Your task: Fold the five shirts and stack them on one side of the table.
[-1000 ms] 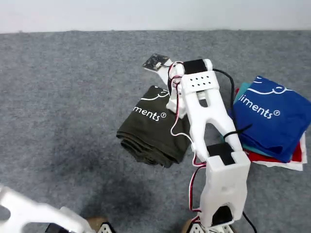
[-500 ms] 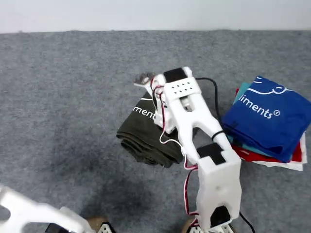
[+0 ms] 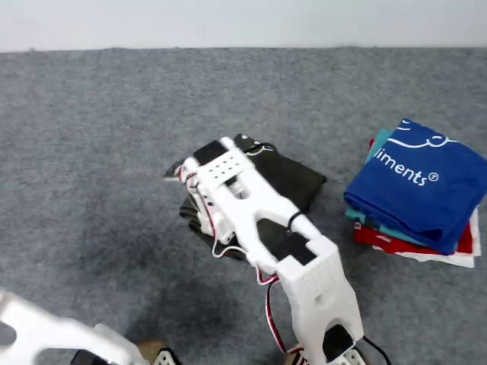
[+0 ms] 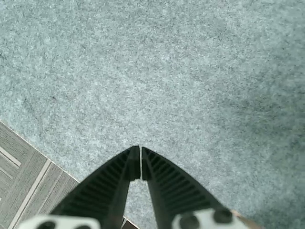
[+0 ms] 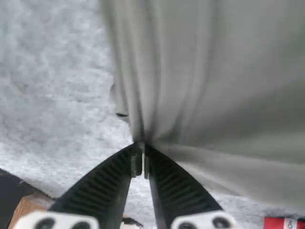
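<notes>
A dark olive shirt (image 3: 293, 179) lies folded in the middle of the grey carpeted table (image 3: 99, 152). My right arm (image 3: 251, 213) stretches over it from the front edge, its wrist at the shirt's left side. In the right wrist view my right gripper (image 5: 138, 160) is shut on a fold of the olive shirt (image 5: 214, 71), which drapes away from the fingertips. My left gripper (image 4: 141, 164) is shut with nothing in it, hovering over bare carpet near the table's edge. A stack of folded shirts (image 3: 415, 182), blue on top, sits at the right.
My left arm (image 3: 46, 331) rests at the front left corner. Tiled floor (image 4: 19, 191) shows past the table edge in the left wrist view. Open carpet spreads across the left half and the back of the table.
My right arm has swung left across the olive shirt with its fabric pinched, and the shirt's white lettering has gone out of sight. The left arm and the stack have not moved.
</notes>
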Robot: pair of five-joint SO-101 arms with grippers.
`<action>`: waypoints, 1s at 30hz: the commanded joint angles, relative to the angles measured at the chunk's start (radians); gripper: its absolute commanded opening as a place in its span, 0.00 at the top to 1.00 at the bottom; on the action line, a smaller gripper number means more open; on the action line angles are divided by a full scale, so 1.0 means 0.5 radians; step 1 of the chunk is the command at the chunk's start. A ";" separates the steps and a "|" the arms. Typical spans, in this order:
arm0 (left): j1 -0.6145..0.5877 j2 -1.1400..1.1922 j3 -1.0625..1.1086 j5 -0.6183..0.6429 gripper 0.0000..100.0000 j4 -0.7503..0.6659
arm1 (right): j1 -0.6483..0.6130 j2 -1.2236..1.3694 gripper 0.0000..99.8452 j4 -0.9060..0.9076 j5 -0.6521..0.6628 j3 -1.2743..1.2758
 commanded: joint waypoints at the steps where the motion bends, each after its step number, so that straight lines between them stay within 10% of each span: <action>1: -0.006 -0.058 -0.005 -0.012 0.98 0.021 | -0.005 -0.084 0.99 0.094 -0.018 -0.009; 16: -0.003 -0.058 -0.005 -0.015 0.98 0.021 | 0.474 -0.173 0.99 -0.358 0.150 -0.012; 30: -0.003 -0.058 -0.005 -0.015 0.98 0.021 | 0.124 -0.038 0.99 -0.041 0.138 -0.018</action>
